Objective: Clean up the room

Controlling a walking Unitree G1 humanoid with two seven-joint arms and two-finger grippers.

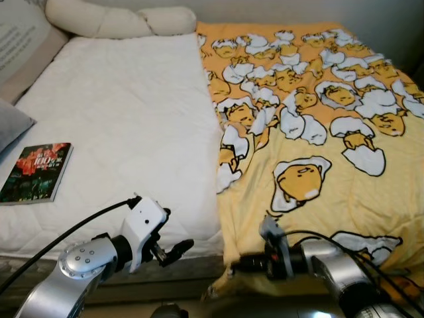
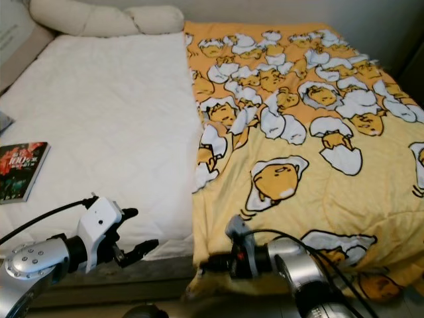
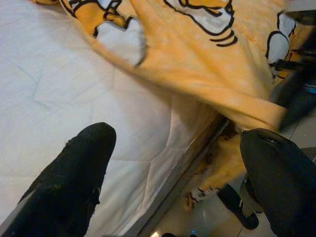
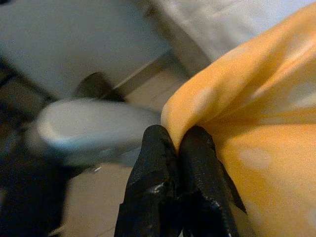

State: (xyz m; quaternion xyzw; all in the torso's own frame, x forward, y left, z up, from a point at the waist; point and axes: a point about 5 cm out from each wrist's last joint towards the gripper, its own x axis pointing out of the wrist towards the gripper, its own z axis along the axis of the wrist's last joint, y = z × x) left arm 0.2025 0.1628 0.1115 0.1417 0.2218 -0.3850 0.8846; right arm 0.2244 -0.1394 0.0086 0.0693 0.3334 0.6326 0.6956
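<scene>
Covering the scene, largest first:
Bed (image 1: 119, 132): a white quilted mattress takes up most of the head views; its near edge runs just above both arms.
Blanket (image 1: 318, 132): yellow, printed with cartoon egg figures, it is spread over the robot's right half of the bed, and its near corner hangs over the mattress edge toward the floor.
Bolster pillow (image 1: 112, 21): cream, it lies along the far end of the bed, above the bare white part.
Cushions (image 1: 20, 46): pale and grey ones lean at the bed's far left side.
Floor (image 3: 207, 217): pale and glossy beside the bed base, seen in the left wrist view.
Book (image 1: 36, 172): dark cover with red lettering, it lies flat on the white mattress near the left edge, well apart from the blanket.
Left gripper (image 1: 173, 250): it hovers at the near mattress edge, just beside the blanket's hanging border; its jaws stand wide apart with nothing between them.
Right gripper (image 4: 177, 148): low at the bed's near edge, its jaws are pressed together on a fold of the blanket's hanging corner.
</scene>
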